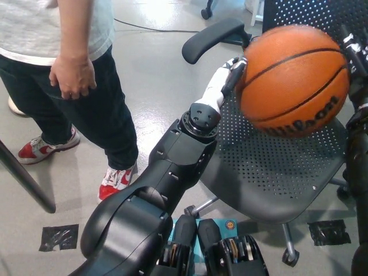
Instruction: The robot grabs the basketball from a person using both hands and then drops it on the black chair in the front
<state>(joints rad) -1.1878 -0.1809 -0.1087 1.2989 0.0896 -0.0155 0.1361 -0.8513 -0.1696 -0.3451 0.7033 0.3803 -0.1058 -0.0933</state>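
Note:
An orange basketball (293, 80) with black seams hangs above the black mesh seat of the chair (270, 178), pressed between my two hands. My white left hand (229, 77) touches the ball's left edge with its dark fingertips. At the picture's right edge, my black right hand (355, 54) lies against the ball's right side and is partly cut off. The ball looks slightly blurred, and its lettering runs slanted along the lower right.
A person stands at the left with one hand (72, 75) hanging by dark trousers, wearing red-and-white shoes (118, 178). The chair's armrest (213, 37) and perforated backrest (299, 14) rise behind the ball. A dark slanted bar (23, 178) crosses the lower left.

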